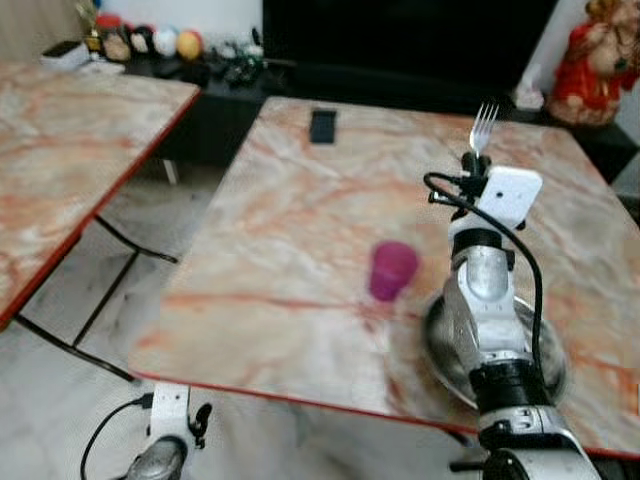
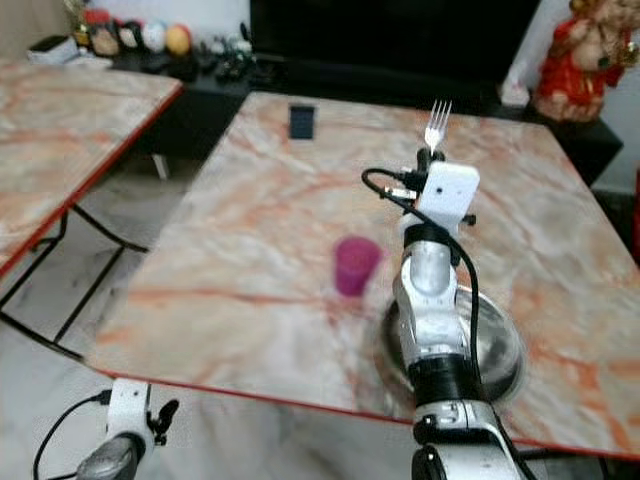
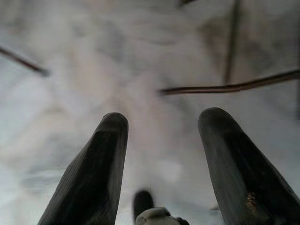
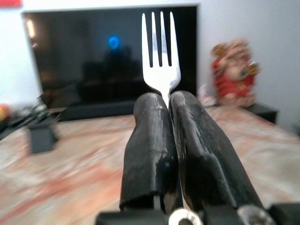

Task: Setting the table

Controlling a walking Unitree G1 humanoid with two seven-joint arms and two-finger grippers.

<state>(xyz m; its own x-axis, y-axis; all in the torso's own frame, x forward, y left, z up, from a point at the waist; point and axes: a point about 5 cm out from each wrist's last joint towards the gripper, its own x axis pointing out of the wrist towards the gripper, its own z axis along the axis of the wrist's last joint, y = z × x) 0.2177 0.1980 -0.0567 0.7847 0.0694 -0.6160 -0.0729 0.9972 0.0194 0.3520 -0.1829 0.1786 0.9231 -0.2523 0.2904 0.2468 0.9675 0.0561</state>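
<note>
Right gripper (image 4: 169, 140) raised over marble bench (image 1: 300, 200), fingers (image 4: 150, 150) pinched tight on fork (image 4: 161, 56) handle, tines up. Steel plate (image 1: 550, 365) at 6 o'clock below arm, magenta cup (image 1: 392, 270) at plate's 10 o'clock. Fork likely light, stiff, slick; mid-handle grip best. Left gripper (image 3: 164, 154) hangs idle, fingers spread, empty.

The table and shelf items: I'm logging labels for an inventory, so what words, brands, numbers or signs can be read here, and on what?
None can be read.
Dark flat object on the marble table: no legible marking, too blurred.
Pink cup: plain.
Fork held in the right claw: no stamp visible.
Red figurine and shelf items: too small and blurred.
Black screen: reflections, no text.
</note>
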